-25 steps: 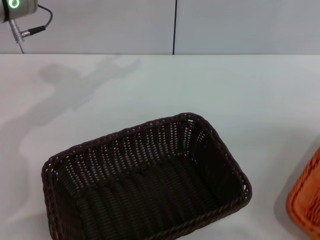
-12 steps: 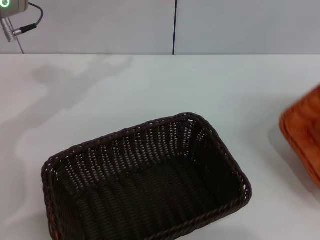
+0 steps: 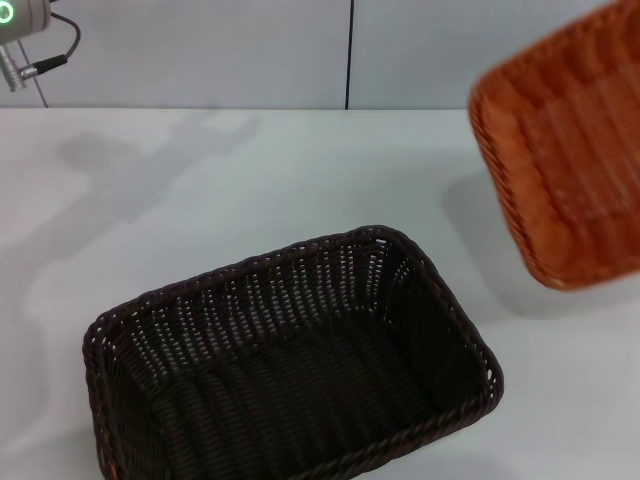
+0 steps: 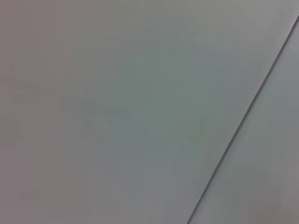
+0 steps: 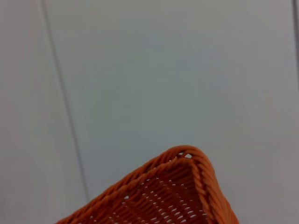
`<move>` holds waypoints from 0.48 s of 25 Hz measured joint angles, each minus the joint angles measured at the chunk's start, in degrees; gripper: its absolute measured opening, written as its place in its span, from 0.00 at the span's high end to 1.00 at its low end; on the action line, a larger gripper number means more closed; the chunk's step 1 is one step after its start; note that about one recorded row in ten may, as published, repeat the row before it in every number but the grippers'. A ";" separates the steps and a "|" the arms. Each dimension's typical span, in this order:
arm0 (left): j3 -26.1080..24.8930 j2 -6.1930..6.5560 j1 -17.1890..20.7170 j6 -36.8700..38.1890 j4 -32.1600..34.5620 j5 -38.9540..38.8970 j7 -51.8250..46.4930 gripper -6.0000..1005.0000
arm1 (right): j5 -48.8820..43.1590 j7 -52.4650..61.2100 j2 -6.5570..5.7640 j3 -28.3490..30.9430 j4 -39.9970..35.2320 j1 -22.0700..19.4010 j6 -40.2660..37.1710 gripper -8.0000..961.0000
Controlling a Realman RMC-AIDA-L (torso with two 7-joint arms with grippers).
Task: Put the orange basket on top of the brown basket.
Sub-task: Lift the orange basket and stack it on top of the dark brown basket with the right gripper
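Note:
The brown basket point(image 3: 290, 360) stands on the white table point(image 3: 200, 200) at the front centre, open side up and empty. The orange basket point(image 3: 565, 150) is in the air at the upper right, tilted, with its shadow on the table below it. One corner of its braided rim shows close up in the right wrist view point(image 5: 182, 186). It hangs from my right arm; the right gripper itself is outside every view. Only a piece of my left arm point(image 3: 20, 25) with a green light shows at the far upper left, raised above the table.
A grey wall with a dark vertical seam point(image 3: 350, 55) stands behind the table's far edge. The left wrist view shows only that wall and a seam point(image 4: 243, 126). The arm's shadow lies on the table at the left.
The orange basket has risen from the table at the lower right edge into the air at the upper right and tilted. The left arm has shifted slightly left. The brown basket has not moved.

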 joint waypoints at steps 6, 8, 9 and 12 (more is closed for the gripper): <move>0.07 0.00 0.64 0.14 0.00 0.01 0.34 0.16 | 15.01 -3.67 5.29 0.00 1.91 -0.66 2.46 0.83; 0.07 -0.03 0.76 0.15 0.04 0.01 0.75 0.16 | 19.27 -4.97 5.68 -0.57 5.36 -0.77 2.43 0.83; 0.07 -0.03 0.76 0.15 0.04 0.01 0.75 0.16 | 19.27 -4.97 5.68 -0.57 5.36 -0.77 2.43 0.83; 0.08 -0.13 0.88 0.45 0.18 0.02 1.37 0.16 | 23.21 -7.58 6.20 -2.03 10.70 -0.80 2.16 0.83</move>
